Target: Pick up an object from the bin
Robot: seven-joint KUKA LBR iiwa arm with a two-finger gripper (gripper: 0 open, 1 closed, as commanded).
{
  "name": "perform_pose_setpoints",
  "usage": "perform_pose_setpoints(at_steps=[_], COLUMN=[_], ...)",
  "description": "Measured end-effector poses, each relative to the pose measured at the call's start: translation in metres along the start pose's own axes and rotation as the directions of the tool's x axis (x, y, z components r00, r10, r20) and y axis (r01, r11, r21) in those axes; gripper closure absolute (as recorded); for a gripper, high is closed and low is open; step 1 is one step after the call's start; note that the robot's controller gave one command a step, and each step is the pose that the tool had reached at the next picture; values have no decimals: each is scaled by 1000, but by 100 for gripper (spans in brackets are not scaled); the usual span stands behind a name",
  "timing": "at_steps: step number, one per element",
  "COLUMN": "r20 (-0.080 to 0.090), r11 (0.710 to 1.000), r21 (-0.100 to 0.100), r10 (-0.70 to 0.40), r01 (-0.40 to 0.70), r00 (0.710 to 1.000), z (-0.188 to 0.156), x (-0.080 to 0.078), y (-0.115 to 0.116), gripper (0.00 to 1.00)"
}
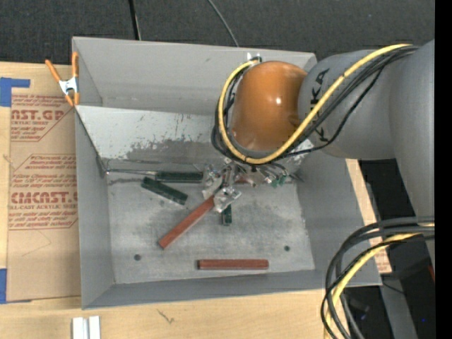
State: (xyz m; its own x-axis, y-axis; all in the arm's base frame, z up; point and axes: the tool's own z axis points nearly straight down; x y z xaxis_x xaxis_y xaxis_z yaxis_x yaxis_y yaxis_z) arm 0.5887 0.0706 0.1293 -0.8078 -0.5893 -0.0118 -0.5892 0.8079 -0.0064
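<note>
Close to the bin's (90, 210) near wall a flat red-brown bar (232, 264) lies parallel to that wall. Behind it, toward the middle of the floor, a red-brown stick (186, 225) lies slantwise, its upper end right at the gripper (224, 198). A small dark green piece (227, 217) sits just beside that end, under the gripper. The gripper points down at the middle of the floor, low over the stick's end; whether it is clenched or released cannot be told, nor whether it has the stick. Left of it, nearer the far wall, lie two dark green pieces (165, 191). The orange wrist cover (265, 104) stands above the gripper, and the grey arm (381, 104) reaches in over the right rim.
</note>
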Motion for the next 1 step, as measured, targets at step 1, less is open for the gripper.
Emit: perform_pose_setpoints(at_steps=[1], r20=[-7], r11=[985], r21=[-8], r10=[-175], r01=[175], r00=[985], z=[-78], x=[1], y=[13], gripper=[100])
